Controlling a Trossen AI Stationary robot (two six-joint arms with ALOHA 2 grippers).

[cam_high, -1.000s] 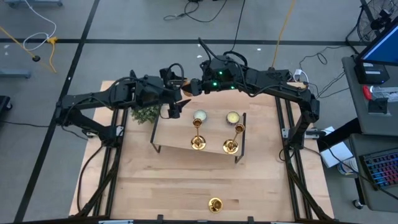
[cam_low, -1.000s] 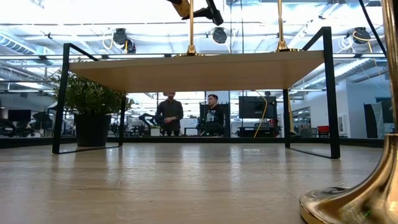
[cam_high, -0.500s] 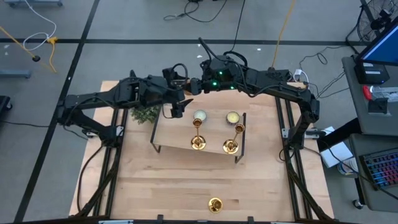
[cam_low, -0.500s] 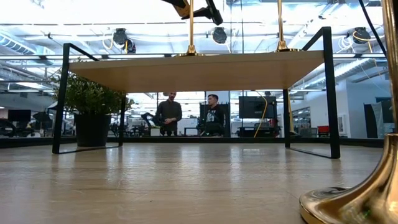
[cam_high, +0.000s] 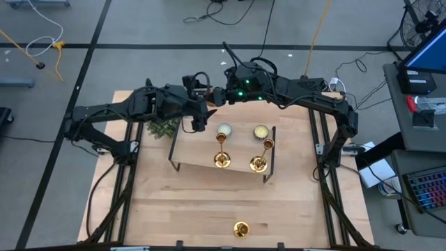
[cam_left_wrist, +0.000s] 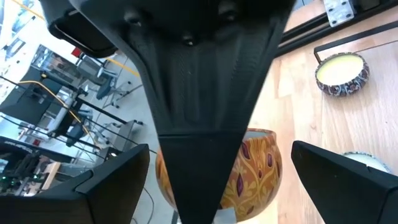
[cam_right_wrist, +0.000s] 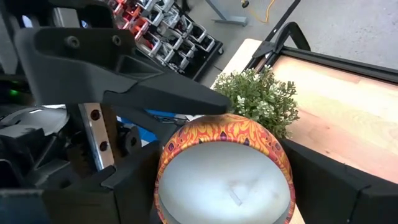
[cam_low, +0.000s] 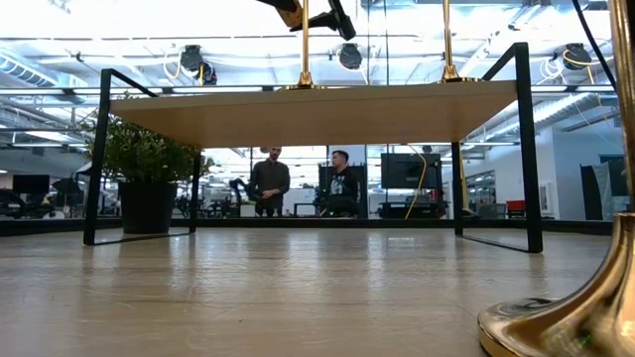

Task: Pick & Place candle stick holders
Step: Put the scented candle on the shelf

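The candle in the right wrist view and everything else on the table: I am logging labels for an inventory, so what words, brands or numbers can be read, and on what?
None can be read.
Orange candle: a painted leaf pattern only, no words.
Three brass candle holders: plain metal, no marks.
Small shelf: bare wood and black frame, no label.
Screens and equipment in the room behind: too small to read.
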